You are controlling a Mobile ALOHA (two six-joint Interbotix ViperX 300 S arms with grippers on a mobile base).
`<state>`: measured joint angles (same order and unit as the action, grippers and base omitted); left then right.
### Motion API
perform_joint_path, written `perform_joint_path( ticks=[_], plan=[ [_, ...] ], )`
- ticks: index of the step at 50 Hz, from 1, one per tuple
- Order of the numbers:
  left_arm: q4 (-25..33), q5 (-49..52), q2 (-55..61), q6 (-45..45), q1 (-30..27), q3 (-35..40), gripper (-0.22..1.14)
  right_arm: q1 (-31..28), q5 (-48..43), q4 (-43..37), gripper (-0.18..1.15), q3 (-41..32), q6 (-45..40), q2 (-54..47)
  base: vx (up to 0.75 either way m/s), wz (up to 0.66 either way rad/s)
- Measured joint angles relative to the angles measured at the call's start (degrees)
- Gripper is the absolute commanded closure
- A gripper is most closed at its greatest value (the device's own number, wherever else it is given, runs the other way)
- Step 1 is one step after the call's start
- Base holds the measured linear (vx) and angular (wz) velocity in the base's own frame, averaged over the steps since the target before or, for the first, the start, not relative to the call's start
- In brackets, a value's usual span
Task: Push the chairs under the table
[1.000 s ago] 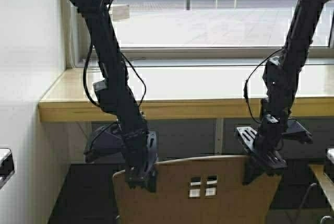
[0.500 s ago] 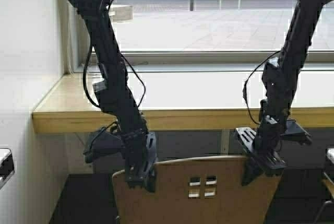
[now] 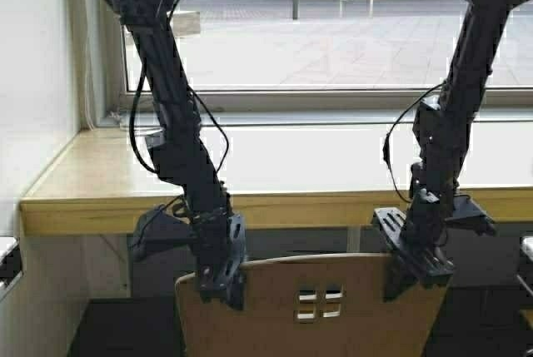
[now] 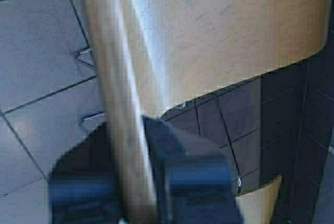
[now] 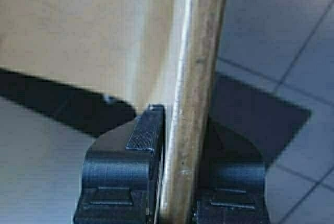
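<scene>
The chair (image 3: 312,303) stands right in front of me, near and low in the high view, its tan curved plywood back showing four small square cutouts, its top edge just short of the table (image 3: 166,211) and lower than the thick yellowish front edge. My left gripper (image 3: 221,278) is clamped on the left end of the back's top edge; the left wrist view shows the plywood edge (image 4: 122,130) running between my fingers (image 4: 177,166), pressed on both sides. My right gripper (image 3: 414,270) bites the right end of the same edge, and the right wrist view shows the ribbed pad (image 5: 146,135) tight against the wood. The table is a long, narrow pale-wood counter with a glossy top that catches the daylight, running along under a wide window (image 3: 333,41). A white wall (image 3: 33,82) closes the left side. Outside lies a paved open area. Below the chair back, the wrist views show a floor of large grey tiles (image 5: 271,31) with dark joints.
</scene>
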<state>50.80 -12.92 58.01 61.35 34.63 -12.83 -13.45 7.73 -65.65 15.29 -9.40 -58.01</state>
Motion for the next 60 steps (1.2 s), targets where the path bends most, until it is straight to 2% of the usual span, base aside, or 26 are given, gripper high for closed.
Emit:
perform_joint_path(
  ticks=[34, 60],
  plan=[
    [0.0, 0.0, 0.5, -1.3, 0.0, 0.6, 0.88, 0.0, -0.2, -0.5, 0.93, -0.1, 0.0, -0.6, 0.22, 0.01],
    [0.0, -0.1, 2.1, -1.3, -1.6, 1.5, 0.88, -1.4, -1.2, -0.5, 0.93, -3.6, 0.0, -2.6, 0.20, -0.04]
  ],
)
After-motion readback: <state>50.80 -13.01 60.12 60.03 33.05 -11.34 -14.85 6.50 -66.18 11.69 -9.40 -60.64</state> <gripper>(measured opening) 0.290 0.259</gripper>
